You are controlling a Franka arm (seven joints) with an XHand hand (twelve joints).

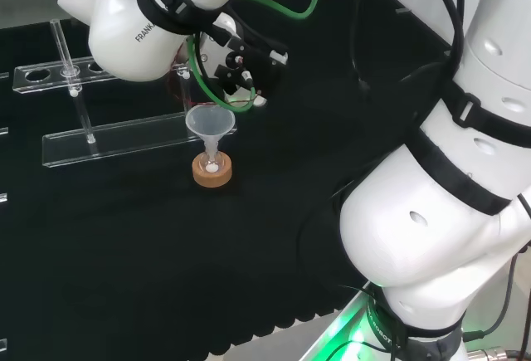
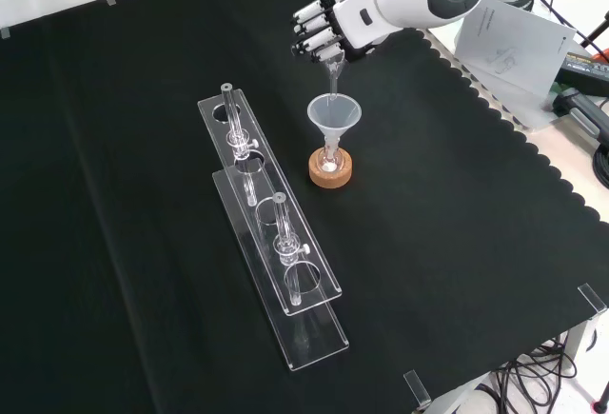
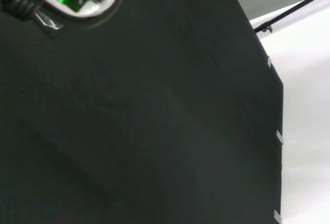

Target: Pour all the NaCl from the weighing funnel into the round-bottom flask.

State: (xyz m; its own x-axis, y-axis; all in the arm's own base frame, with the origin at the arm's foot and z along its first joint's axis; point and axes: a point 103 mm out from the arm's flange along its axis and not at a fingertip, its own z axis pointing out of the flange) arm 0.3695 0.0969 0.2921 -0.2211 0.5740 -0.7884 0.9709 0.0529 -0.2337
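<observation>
One hand (image 2: 328,26), fingers curled round the weighing funnel (image 2: 334,70), should keep its spout centred over the funnel (image 2: 334,115) on the flask (image 2: 329,159).

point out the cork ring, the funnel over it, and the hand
cork ring (image 2: 329,168): front view, its front side wall.
funnel (image 2: 334,114): front view, the cone's wall below the rim.
hand (image 2: 322,26): front view, its curled fingers.
</observation>
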